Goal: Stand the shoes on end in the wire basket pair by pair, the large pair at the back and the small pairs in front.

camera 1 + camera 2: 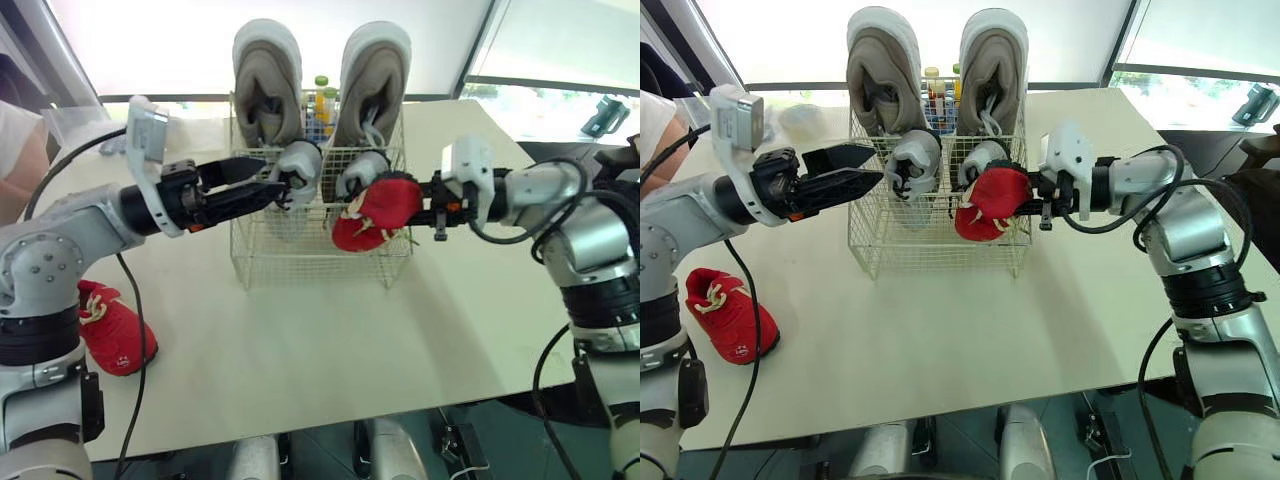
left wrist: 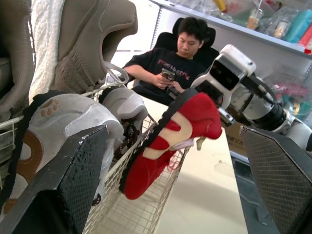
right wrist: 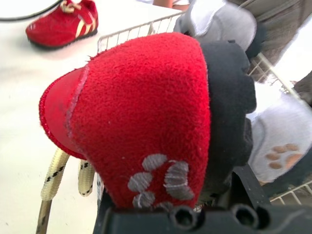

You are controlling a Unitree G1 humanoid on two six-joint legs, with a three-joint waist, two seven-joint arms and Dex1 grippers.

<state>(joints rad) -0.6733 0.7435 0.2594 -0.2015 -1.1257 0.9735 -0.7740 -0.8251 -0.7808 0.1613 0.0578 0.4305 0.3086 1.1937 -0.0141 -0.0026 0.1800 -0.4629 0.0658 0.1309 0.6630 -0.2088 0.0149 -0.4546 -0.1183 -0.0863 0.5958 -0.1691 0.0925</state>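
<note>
The white table lies under the fingers of the left gripper. Far beyond these fingers a person sits in a black chair, head bent to a phone — a shelf with packages runs behind. Bottles stand past both fingertips.

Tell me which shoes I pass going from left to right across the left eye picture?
First the loose red shoe, then the left small grey shoe, then the held red shoe.
</note>
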